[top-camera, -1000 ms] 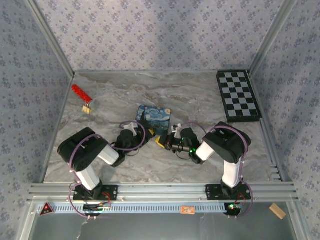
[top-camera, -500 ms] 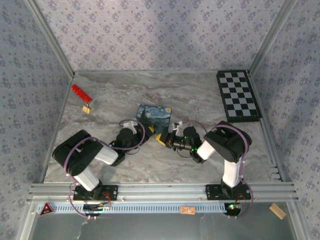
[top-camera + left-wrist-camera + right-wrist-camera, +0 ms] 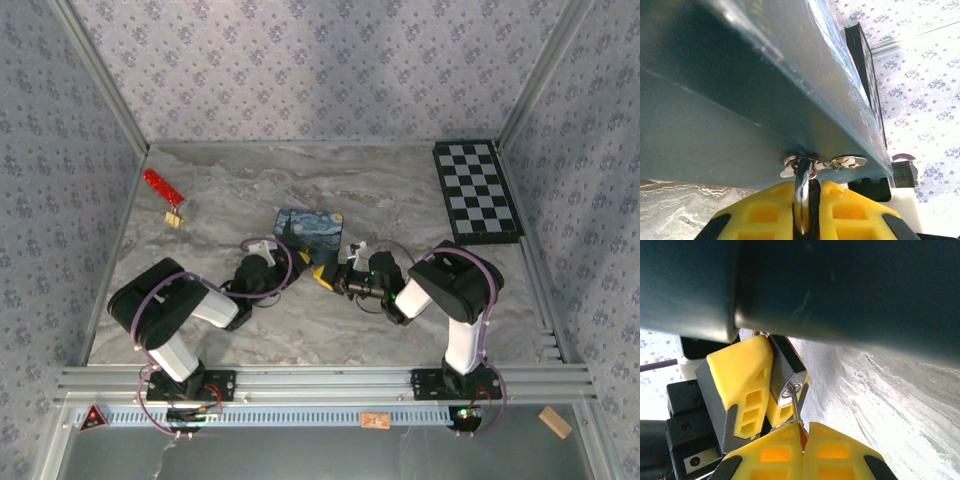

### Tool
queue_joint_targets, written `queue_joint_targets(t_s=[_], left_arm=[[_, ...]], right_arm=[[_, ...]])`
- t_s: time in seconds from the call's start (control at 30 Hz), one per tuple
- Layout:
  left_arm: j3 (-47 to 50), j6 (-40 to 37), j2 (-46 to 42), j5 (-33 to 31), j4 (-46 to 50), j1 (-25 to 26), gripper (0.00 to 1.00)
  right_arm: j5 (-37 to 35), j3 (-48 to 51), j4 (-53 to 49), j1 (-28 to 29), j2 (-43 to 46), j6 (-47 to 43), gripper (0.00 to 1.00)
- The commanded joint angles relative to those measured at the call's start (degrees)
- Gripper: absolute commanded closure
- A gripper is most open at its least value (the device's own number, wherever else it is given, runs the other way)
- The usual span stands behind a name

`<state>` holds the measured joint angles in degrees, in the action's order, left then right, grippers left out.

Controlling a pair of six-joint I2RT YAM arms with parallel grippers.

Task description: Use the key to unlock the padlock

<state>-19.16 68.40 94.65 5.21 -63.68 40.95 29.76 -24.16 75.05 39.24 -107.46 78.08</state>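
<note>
Padlock: in the right wrist view its dark body is pinched between the yellow fingers of the left tool, with the keyhole end facing the right tool. That tool's fingers are pressed together on the thin key, whose tip seems to sit in the keyhole. Insertion looks done or nearly so. The next move calls for a roll of the right wrist to turn the key while the left tool braces the body.

In the left wrist view the silver shackle rises between the left fingers and passes through the hasp of the blue box.

From above, both tools meet at the box's near edge, around the middle of the desk.
</note>
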Motion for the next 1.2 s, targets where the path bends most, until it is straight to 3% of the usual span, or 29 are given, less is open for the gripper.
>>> queue_joint_targets(t_s=[0.0, 0.2, 0.33, 0.5, 0.57, 0.67, 0.9, 1.17], left_arm=[[-2.1, -0.3, 1.1, 10.2, -7.2, 3.7, 1.0], [-3.1, 0.5, 1.0, 11.9, -8.3, 3.9, 1.0], [-3.5, -0.1, -0.8, 12.3, -6.1, 4.3, 1.0], [-4.5, -0.5, -1.9, 12.9, -4.5, 4.9, 1.0], [-5.1, -0.5, -1.7, 13.3, -4.2, 5.3, 1.0], [-5.7, -0.7, -1.3, 13.4, -4.4, 5.7, 1.0], [-6.6, -0.6, -1.0, 14.4, -6.2, 6.3, 1.0], [-6.7, -1.1, -1.5, 15.3, -7.3, 6.5, 1.0]], right_arm=[[-2.2, -4.2, -0.9, 0.1, 2.3, -3.4, 1.0], [-4.9, -3.0, -13.8, -1.9, 9.8, -12.8, 1.0], [0.8, -4.0, -5.7, -3.2, 8.2, -10.6, 1.0], [-5.3, -4.8, -24.0, -0.6, 16.0, -22.4, 1.0], [-6.7, -4.5, -26.8, -0.5, 18.7, -24.2, 1.0], [-4.9, -3.4, -24.0, -2.5, 20.0, -21.6, 1.0], [0.3, -2.3, -6.9, -5.1, 14.4, -9.3, 1.0], [0.8, -2.3, -6.4, -5.8, 16.1, -6.6, 1.0]])
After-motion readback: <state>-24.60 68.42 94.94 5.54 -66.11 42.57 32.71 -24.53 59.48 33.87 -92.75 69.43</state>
